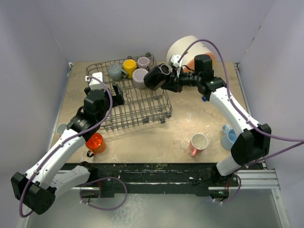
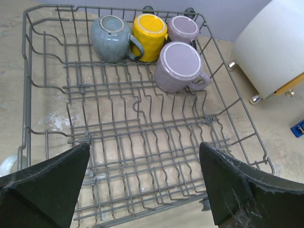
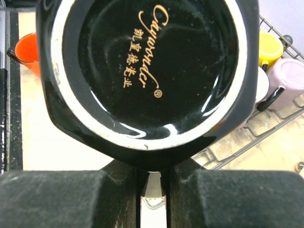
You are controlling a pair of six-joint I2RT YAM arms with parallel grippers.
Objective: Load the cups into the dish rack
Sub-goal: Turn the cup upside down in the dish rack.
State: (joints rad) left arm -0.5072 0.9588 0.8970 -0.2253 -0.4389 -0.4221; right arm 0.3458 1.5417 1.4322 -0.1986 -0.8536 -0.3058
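left hand (image 1: 108, 93) (image 2: 145, 151): fingers wide apart, nothing between them, poised over the near left part of the rack (image 1: 137, 107) (image 2: 142, 142).

right hand (image 1: 170, 81) (image 3: 152, 183): fingers nearly together, clamped on the black cup (image 1: 158, 76) (image 3: 152, 71). we cannot tell which part of it they pinch. the black cup is off the worktop at the rack's far right corner, its base turned to the wrist camera. we cannot tell whether it touches the wire.

we find four cups in the rack, all along its far side, bottoms up: grey cup (image 1: 115, 71) (image 2: 111, 38), yellow cup (image 1: 129, 65) (image 2: 149, 35), small mauve cup (image 1: 143, 62) (image 2: 184, 28), and large mauve cup (image 1: 140, 77) (image 2: 179, 66) just in front of the last two.

on the worktop (image 1: 190, 111), outside the rack:
- orange cup (image 1: 96, 143) beside the left arm, near the front edge
- pink cup (image 1: 198, 142) mouth up, right of centre
- blue cup (image 1: 229, 137) against the right arm, partly hidden

a white cylinder (image 1: 187, 50) (image 2: 270, 52) stands behind the right hand at the far edge.
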